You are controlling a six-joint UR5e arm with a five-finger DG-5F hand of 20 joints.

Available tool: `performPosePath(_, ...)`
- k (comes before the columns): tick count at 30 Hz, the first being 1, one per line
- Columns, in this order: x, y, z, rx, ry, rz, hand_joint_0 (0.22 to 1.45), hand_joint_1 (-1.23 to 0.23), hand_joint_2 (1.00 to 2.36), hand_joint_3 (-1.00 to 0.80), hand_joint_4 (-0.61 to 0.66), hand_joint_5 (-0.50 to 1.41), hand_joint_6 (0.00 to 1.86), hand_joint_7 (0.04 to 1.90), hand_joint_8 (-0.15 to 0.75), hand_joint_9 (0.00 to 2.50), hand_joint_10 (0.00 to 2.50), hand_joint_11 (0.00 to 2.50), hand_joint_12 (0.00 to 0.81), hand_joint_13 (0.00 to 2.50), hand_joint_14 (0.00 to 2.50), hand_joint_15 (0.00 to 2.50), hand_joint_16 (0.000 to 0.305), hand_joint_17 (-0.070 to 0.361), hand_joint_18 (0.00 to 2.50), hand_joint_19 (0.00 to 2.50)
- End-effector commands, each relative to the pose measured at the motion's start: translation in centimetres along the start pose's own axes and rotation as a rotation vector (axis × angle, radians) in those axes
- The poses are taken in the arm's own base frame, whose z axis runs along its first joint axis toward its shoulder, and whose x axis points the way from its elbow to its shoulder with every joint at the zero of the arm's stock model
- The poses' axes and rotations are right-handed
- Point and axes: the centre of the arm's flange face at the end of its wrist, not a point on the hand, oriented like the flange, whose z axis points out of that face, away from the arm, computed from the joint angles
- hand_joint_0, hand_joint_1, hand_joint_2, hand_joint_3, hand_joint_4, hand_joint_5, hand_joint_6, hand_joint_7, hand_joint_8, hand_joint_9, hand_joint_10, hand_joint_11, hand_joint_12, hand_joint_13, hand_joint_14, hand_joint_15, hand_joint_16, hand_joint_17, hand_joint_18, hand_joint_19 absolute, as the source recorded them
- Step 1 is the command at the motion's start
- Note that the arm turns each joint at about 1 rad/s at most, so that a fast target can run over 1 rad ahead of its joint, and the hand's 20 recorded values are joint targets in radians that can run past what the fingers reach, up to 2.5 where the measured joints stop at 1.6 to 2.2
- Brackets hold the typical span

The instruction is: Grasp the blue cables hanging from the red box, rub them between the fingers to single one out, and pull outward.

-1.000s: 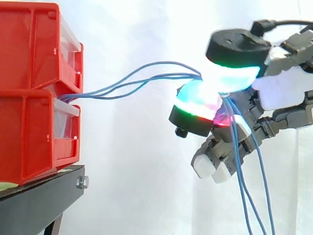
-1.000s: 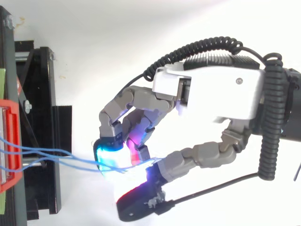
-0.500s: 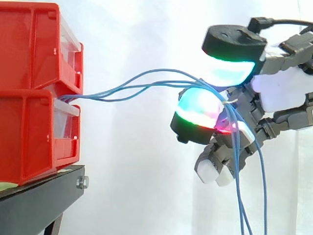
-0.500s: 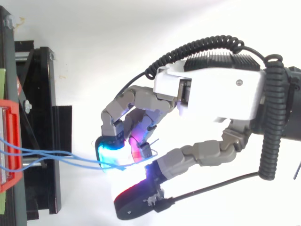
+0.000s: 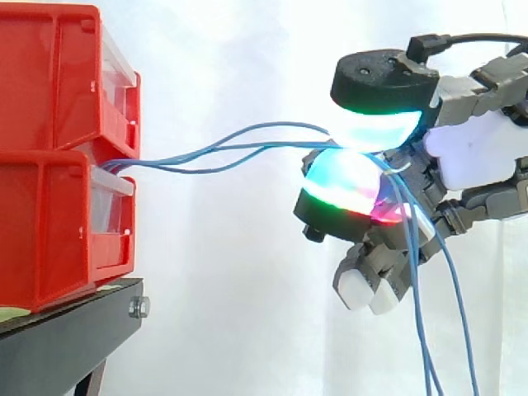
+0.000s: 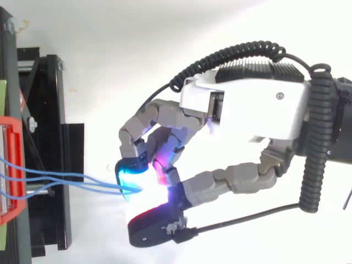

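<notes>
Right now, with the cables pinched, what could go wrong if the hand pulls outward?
1. Several blue cables run together between the pads of the hand, so a pull may drag all, not one.
2. Their loose ends hang past the curled lower fingers and could snag.
3. They exit the red box; tension might shift it.

Side camera looks level, close, at stacked red plastic bins (image 5: 49, 206); top camera looks down on them.
</notes>
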Motion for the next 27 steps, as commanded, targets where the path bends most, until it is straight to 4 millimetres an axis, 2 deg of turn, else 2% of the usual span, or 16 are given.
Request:
performPosePath(1,-0.01,-0.02,0.01,0.000,-0.001,0.000,0.63,-0.84,1.02,-0.24,0.06,-0.14,0.91,1.05,0.367,1.13,0.02,1.06,0.403,0.79,0.02,0.46,0.050,0.113,0.75,0.32)
performPosePath(4,0.05,0.11,-0.05,-0.002,0.000,0.000,0.71,-0.93,1.01,-0.32,-0.02,-0.14,0.91,1.09,0.359,1.13,0.02,1.05,0.396,0.81,0.02,0.46,0.048,0.108,0.77,0.31)
performPosePath(6,0.00,-0.01,0.01,0.000,0.001,0.000,0.74,-0.94,1.01,-0.36,-0.07,-0.14,0.92,1.06,0.358,1.13,0.02,1.06,0.392,0.82,0.02,0.46,0.048,0.107,0.78,0.31)
performPosePath(8,0.00,-0.03,-0.01,0.001,0.001,-0.001,0.78,-0.96,1.00,-0.50,-0.13,-0.13,0.93,1.05,0.355,1.14,0.02,1.06,0.390,0.82,0.02,0.46,0.047,0.106,0.78,0.30)
performPosePath(10,0.00,-0.06,-0.04,0.004,0.002,-0.002,0.78,-0.98,1.00,-0.50,-0.14,-0.13,0.94,1.06,0.357,1.14,0.02,1.06,0.392,0.82,0.02,0.46,0.047,0.105,0.79,0.29)
performPosePath(13,-0.05,-0.01,-0.13,0.007,0.003,-0.003,0.74,-0.99,1.00,-0.50,-0.11,-0.12,0.94,1.15,0.362,1.16,0.02,1.07,0.389,0.83,0.02,0.47,0.046,0.104,0.79,0.29)
performPosePath(16,0.00,-0.14,-0.11,0.011,0.004,-0.004,0.64,-0.98,1.00,-0.50,0.00,-0.11,0.94,0.98,0.362,1.18,0.02,1.06,0.389,0.84,0.02,0.49,0.046,0.104,0.79,0.32)
performPosePath(18,-0.05,-0.04,-0.16,0.010,0.004,-0.003,0.56,-0.95,1.00,-0.50,0.04,-0.10,0.93,0.92,0.368,1.19,0.02,1.06,0.399,0.84,0.02,0.50,0.048,0.108,0.80,0.32)
performPosePath(20,0.00,-0.17,-0.14,0.014,0.005,-0.005,0.46,-0.84,1.00,-0.50,0.08,-0.10,0.91,0.96,0.399,1.21,0.02,1.04,0.432,0.86,0.02,0.49,0.056,0.127,0.84,0.32)
performPosePath(24,0.00,-0.15,-0.12,0.012,0.005,-0.004,0.42,-0.67,1.00,-0.50,0.11,-0.10,0.89,0.93,0.414,1.21,0.02,1.03,0.453,0.86,0.02,0.49,0.062,0.140,0.85,0.33)
performPosePath(27,-0.05,-0.07,-0.18,0.012,0.005,-0.004,0.45,-0.54,1.00,-0.50,0.11,-0.11,0.88,0.94,0.400,1.19,0.02,1.02,0.444,0.84,0.02,0.50,0.060,0.136,0.81,0.36)
